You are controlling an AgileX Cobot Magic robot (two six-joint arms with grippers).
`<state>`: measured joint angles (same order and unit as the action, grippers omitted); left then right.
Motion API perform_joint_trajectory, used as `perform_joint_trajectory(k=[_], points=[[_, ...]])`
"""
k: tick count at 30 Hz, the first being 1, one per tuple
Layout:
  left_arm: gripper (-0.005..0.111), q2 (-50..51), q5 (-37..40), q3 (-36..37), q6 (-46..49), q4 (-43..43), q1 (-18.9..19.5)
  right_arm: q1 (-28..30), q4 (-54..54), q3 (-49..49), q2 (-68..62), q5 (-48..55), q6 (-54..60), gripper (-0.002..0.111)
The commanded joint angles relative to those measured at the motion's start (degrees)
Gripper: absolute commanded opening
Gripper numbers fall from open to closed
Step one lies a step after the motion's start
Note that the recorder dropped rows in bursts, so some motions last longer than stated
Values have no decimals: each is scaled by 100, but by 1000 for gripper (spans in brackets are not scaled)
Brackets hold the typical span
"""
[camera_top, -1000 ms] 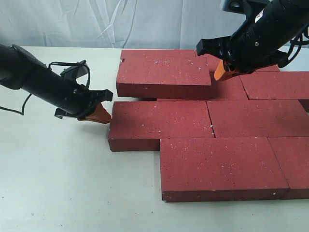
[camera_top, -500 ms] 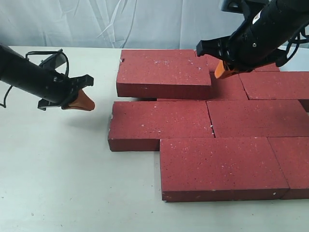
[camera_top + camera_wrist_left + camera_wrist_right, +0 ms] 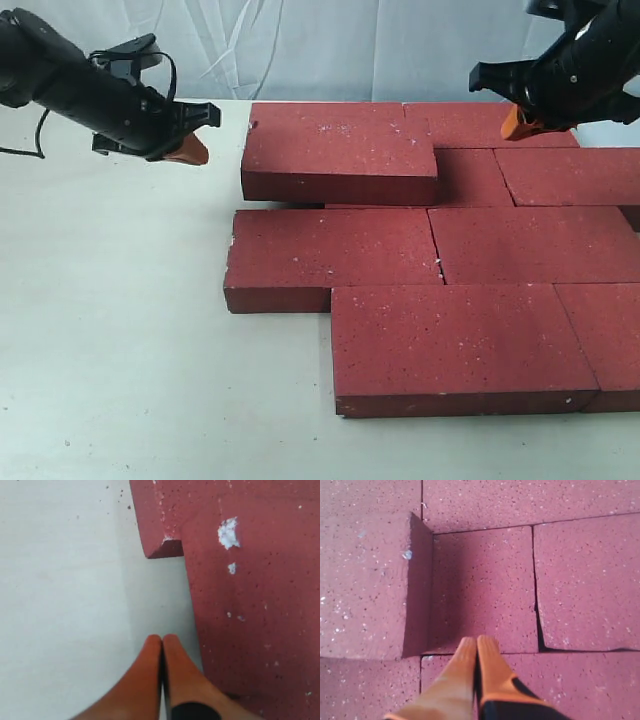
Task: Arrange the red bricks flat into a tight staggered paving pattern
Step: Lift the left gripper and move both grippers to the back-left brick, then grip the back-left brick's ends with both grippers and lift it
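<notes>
Several red bricks lie flat in staggered rows on the white table. One red brick rests raised on top of the others at the back left, overlapping the brick beneath. My left gripper hovers just left of that raised brick's far corner, shut and empty; its orange fingertips are over bare table beside the brick. Above the back row hangs my right gripper, to the right of the raised brick, shut with nothing in it.
The front-row brick and the middle-row brick form stepped left edges. Open table lies to the left and front. A pale curtain hangs behind the table.
My left gripper has swung from the middle-row brick's left end back to the raised brick's far left corner. My right gripper has drawn away to the right, off the raised brick's end.
</notes>
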<state>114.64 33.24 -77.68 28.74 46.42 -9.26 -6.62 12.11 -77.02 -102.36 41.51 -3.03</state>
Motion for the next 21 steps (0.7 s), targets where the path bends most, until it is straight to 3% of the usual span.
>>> perform_joint_trajectory(k=[1,21], points=[[0,-5,-400,-219,-225,-63,-142,20,22,-573,-562,123,65,-1],[0,696,-293,-636,-303,460,-401,-87,919,-808,-1716,-524,370,-1]])
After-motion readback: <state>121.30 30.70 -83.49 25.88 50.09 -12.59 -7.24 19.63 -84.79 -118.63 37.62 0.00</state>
